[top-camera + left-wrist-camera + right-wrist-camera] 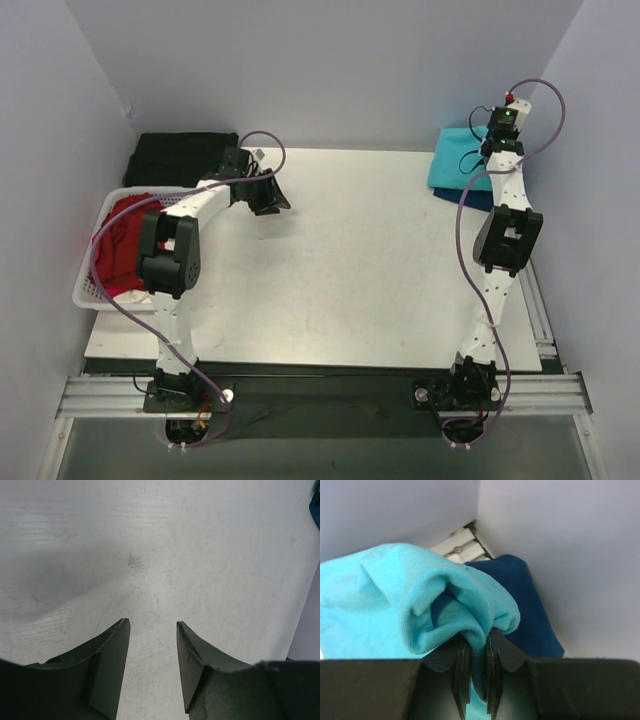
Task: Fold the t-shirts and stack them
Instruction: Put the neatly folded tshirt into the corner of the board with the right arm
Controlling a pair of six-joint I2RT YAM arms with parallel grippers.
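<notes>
Fold of teal shirt (420,605) pinched in right tool (477,647), fingers nearly shut on cloth. Navy shirt (532,605) just behind it, by wall corner. Red shirt (125,240) lies in white basket (90,295) at left edge of worktop (350,280). Left tool (152,624) half wide, holds nothing, over white worktop. Right arm stretched to far right corner. Left arm bent beside basket. Black cloth (185,155) behind basket. Pale walls all around.

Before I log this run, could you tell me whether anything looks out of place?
The turquoise t-shirt is bunched, not flat, pinched in the right gripper at the far right corner, by the navy t-shirt.
</notes>
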